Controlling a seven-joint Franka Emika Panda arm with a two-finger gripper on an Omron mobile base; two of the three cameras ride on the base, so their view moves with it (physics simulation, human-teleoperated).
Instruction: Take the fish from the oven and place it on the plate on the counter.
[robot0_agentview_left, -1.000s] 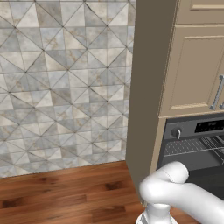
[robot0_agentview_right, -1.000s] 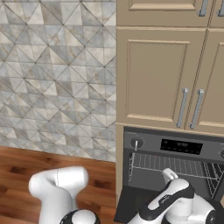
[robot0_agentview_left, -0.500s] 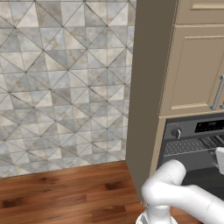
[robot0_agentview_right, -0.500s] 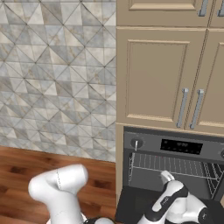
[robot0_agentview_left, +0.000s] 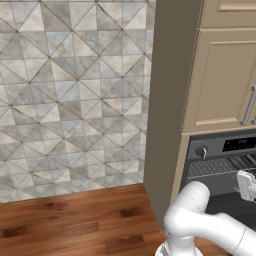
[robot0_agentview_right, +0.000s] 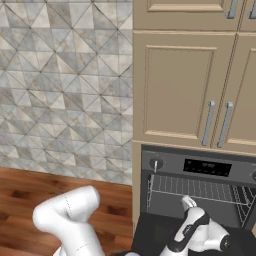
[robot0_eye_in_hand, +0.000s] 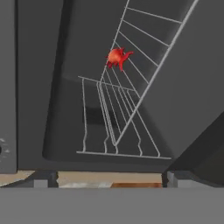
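Arm bent low & fwd, gripper (robot0_eye_in_hand: 112, 177) jaws wide apart, nothing held.

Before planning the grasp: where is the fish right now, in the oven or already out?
In the oven. The hand view shows the fish lying on a wire rack inside the oven cavity.
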